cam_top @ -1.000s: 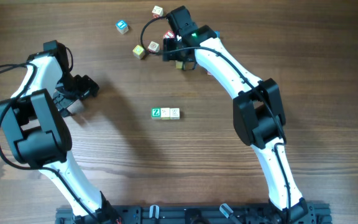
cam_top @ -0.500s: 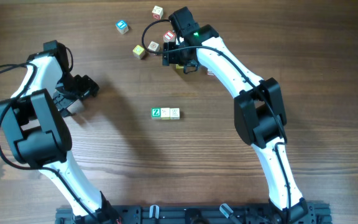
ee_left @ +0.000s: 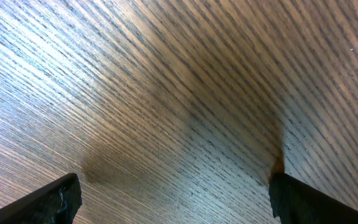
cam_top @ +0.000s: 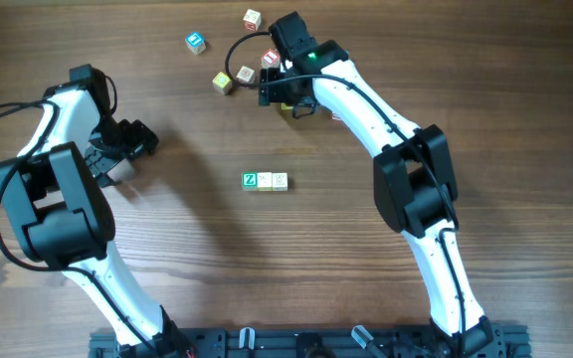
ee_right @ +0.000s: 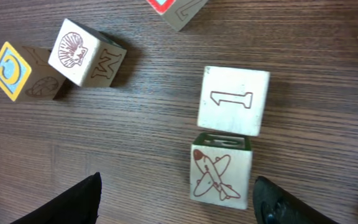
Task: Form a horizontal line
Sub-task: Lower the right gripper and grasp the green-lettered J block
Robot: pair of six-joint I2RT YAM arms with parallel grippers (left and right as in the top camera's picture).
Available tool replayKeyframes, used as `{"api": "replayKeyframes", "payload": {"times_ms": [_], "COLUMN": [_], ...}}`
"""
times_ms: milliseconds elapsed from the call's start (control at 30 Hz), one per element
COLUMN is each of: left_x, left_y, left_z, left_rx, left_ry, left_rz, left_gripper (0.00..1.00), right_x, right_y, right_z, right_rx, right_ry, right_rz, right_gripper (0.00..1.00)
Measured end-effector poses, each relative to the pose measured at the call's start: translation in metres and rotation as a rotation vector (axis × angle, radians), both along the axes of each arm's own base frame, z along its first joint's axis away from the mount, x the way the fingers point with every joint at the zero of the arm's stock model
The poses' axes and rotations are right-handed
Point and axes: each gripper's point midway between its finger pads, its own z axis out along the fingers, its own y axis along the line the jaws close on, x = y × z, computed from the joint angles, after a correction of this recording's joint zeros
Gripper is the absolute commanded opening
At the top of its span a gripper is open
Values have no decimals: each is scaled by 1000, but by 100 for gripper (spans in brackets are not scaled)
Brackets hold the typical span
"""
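From overhead, the row of cubes [cam_top: 266,180] lies near the middle of the table [cam_top: 187,259]. It is three small blocks touching side by side, and the left one has a green face with a white Z. The left gripper [cam_top: 117,151] sits well away from the row at the left side. The right gripper [cam_top: 291,99] is at the far side of the table among loose cubes. A blue cube [cam_top: 196,42] lies apart from these, to the left.

In the left wrist view, the left gripper [ee_left: 176,202] has its fingers [ee_left: 58,199] spread wide over bare wood, and they hold nothing.

In the right wrist view, the right gripper [ee_right: 178,186] is also spread. Between its fingers [ee_right: 73,199] stands a cube with an airplane drawing [ee_right: 221,174], just beside the right finger and well clear of the left one, so it is not clamped. A cube marked 1 [ee_right: 234,101] touches its far side. A shell-and-W cube [ee_right: 86,53] and a yellow-faced cube [ee_right: 14,71] lie side by side at the upper left.
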Motion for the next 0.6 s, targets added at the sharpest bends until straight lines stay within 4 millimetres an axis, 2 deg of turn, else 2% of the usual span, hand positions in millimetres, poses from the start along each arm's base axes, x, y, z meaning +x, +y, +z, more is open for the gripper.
{"api": "replayKeyframes", "payload": {"times_ms": [167, 200, 233, 333, 500, 600], "left_x": [0, 0, 0, 0, 0, 0], "left_y": [0, 0, 0, 0, 0, 0], "left_z": [0, 0, 0, 0, 0, 0], "left_rx": [0, 0, 0, 0, 0, 0], "left_ry": [0, 0, 0, 0, 0, 0], "left_rz": [0, 0, 0, 0, 0, 0], "left_gripper": [100, 100, 100, 100, 100, 100], "right_x": [3, 4, 5, 12, 22, 23], "right_y": [-8, -11, -14, -20, -22, -23], "right_z": [-19, -25, -30, -30, -26, -26], "right_rx": [-62, -80, -101, -134, -147, -149], "right_ry": [-5, -5, -5, -42, -89, -91], "right_rz": [-21, -28, -35, -58, -77, -78], "right_gripper": [78, 77, 71, 58, 54, 45]}}
